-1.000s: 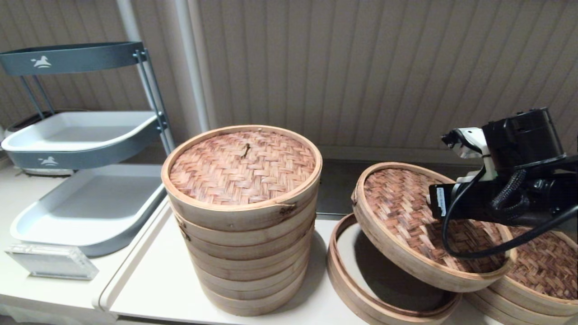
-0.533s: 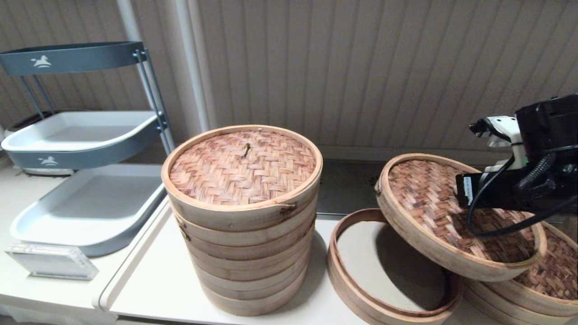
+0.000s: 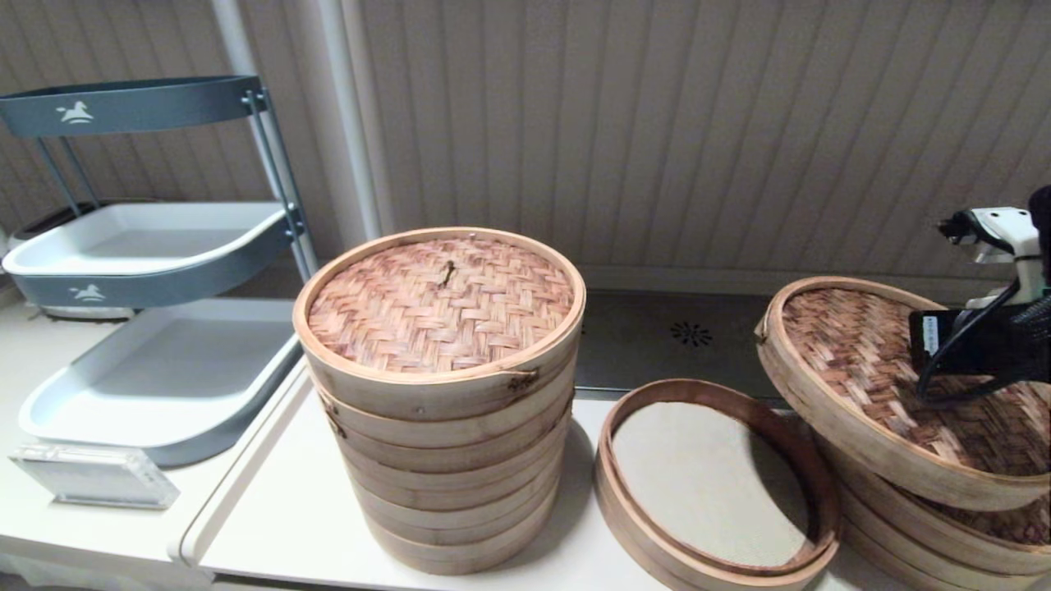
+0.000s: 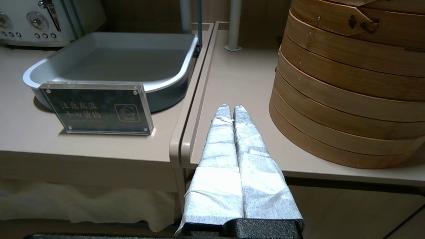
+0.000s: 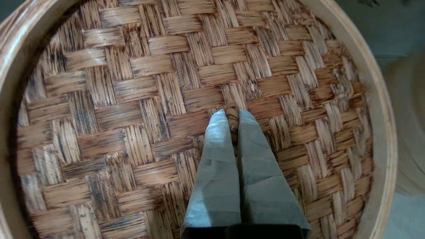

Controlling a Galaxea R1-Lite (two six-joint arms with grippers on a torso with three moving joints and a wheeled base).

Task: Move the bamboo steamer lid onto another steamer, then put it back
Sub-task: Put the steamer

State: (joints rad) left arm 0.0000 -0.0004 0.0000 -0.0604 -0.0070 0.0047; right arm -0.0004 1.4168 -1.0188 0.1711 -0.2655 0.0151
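The dark woven lid (image 3: pixel 895 386) is up in the air on the far right, tilted, with its low edge toward the front. It hangs over the stacked steamer rings (image 3: pixel 944 533) at the right edge, not resting flat on them as far as I can tell. The right gripper (image 5: pixel 233 116) has it by the little knot (image 5: pixel 232 114) in the middle of the weave, both padded fingers (image 5: pixel 219 159) pinched tight on either side of it. From the head view you mostly just see the black arm and cable over the lid's right half.

Just to the left of that sits the low single steamer ring (image 3: pixel 714 484) with the flat beige liner, uncovered, on the pale tray surface (image 3: pixel 271 509). Further left is the tall stack of pale steamers (image 3: pixel 443 394) with its own lighter reddish lid (image 3: pixel 439 300) on top.

The left gripper (image 4: pixel 231 108) is parked low by the front edge of the table, fingers pressed together with nothing in them, near the tall stack. Beside it there's a small clear sign (image 4: pixel 96 108) in front of a grey tray (image 4: pixel 109 63).
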